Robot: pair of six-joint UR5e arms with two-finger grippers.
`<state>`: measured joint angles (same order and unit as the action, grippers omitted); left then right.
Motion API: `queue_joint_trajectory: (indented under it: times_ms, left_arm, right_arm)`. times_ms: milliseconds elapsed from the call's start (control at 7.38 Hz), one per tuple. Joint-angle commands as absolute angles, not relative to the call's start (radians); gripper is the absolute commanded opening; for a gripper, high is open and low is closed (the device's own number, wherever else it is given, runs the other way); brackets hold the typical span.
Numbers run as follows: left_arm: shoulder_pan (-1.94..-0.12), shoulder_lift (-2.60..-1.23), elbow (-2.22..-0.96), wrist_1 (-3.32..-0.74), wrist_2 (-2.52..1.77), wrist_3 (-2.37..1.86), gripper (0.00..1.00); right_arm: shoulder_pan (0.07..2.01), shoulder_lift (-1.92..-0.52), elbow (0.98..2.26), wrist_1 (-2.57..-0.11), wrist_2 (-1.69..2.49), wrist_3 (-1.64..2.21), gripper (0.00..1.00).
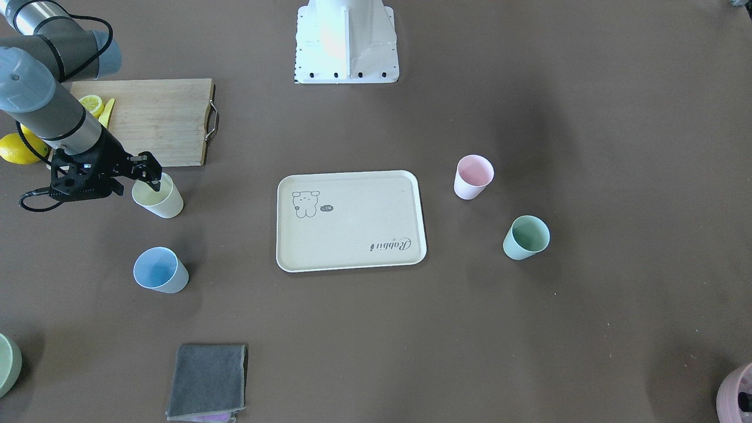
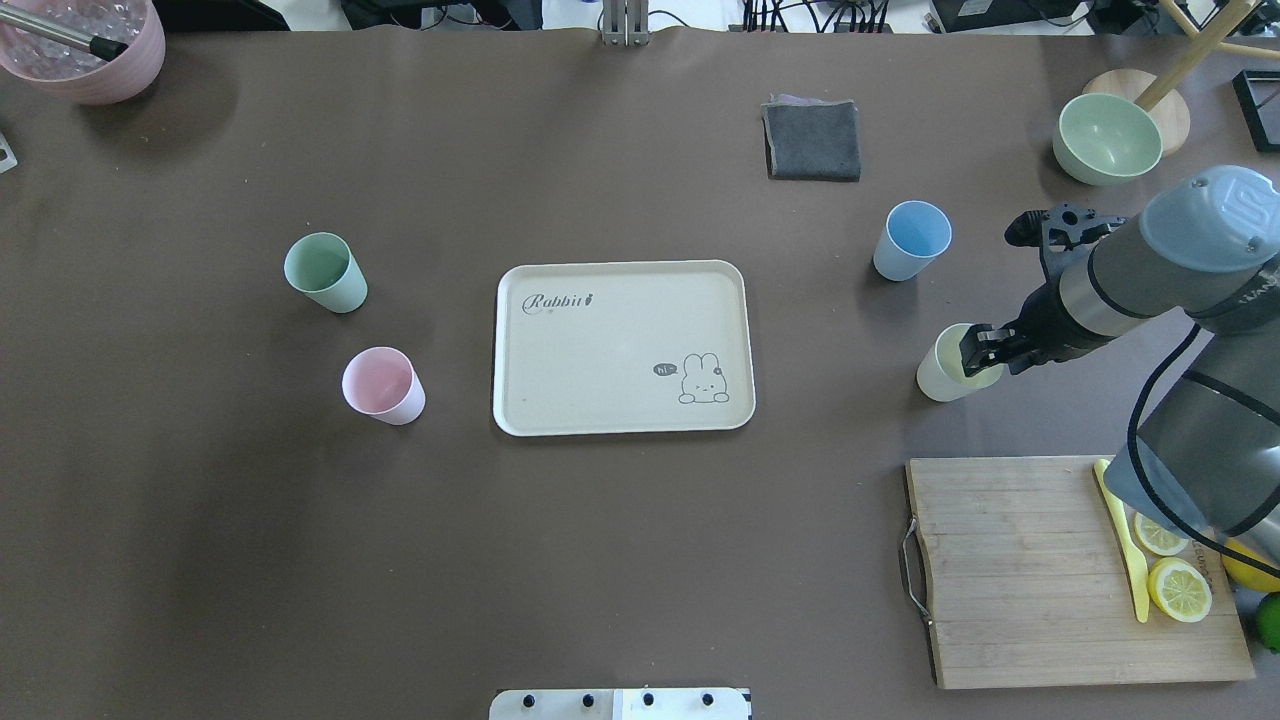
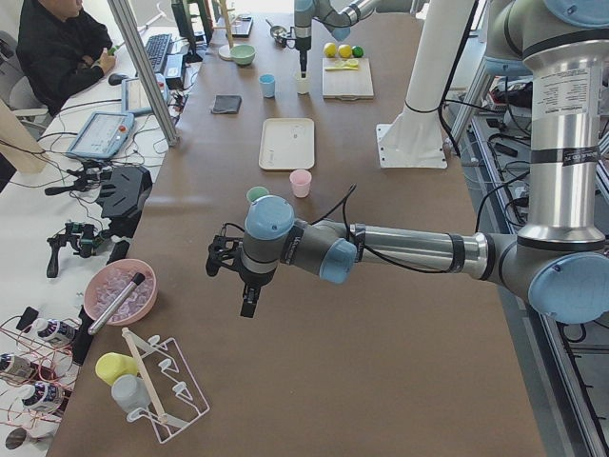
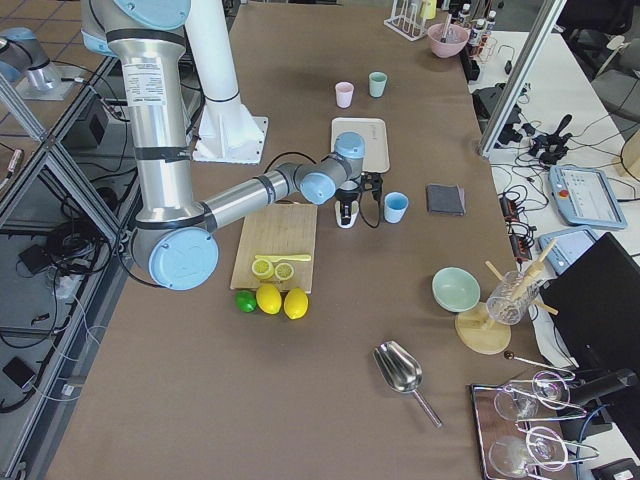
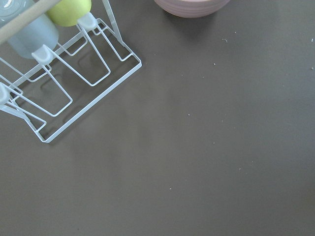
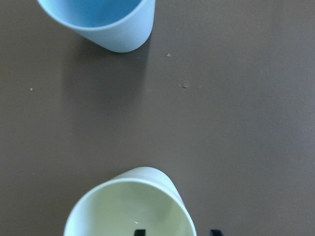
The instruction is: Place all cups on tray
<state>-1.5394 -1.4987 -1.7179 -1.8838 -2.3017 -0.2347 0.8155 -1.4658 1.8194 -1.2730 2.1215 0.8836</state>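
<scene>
Right gripper (image 1: pixel 154 179), fingers apart, straddles the pale yellow cup (image 1: pixel 160 201) rim. Table (image 1: pixel 235 205) runs open to the tray (image 1: pixel 352 223), with the light blue cup (image 1: pixel 160 270) near. Left gripper (image 3: pixel 249 295) fingers: cannot tell.

Matt cream tray (image 1: pixel 352 223) — wooden cutting board (image 1: pixel 155 120)

Four upright pastel cups (image 2: pixel 383 385), flanking cream tray (image 2: pixel 620 345)

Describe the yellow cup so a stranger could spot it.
Start at the cream tray mid-table. Two cups stand on its cutting board side. The yellow cup is nearer the board, with the right gripper at its rim; the blue cup stands free.
</scene>
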Motion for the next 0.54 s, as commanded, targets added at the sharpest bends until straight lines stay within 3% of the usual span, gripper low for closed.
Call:
queue_joint_trajectory:
  times_ms: [0,407]
  left_arm:
    - [-1.539,-1.503,-1.718,-1.884,-2.301,-0.235,0.98]
    - [-1.539,-1.505,-1.715,-1.882,-2.301,-0.235,0.98]
  right_arm:
    - [0.808,-1.457,1.827,-1.273,2.114,0.885,0.0]
    - [0.833,-1.442,1.91,-1.285,2.149,0.89,0.0]
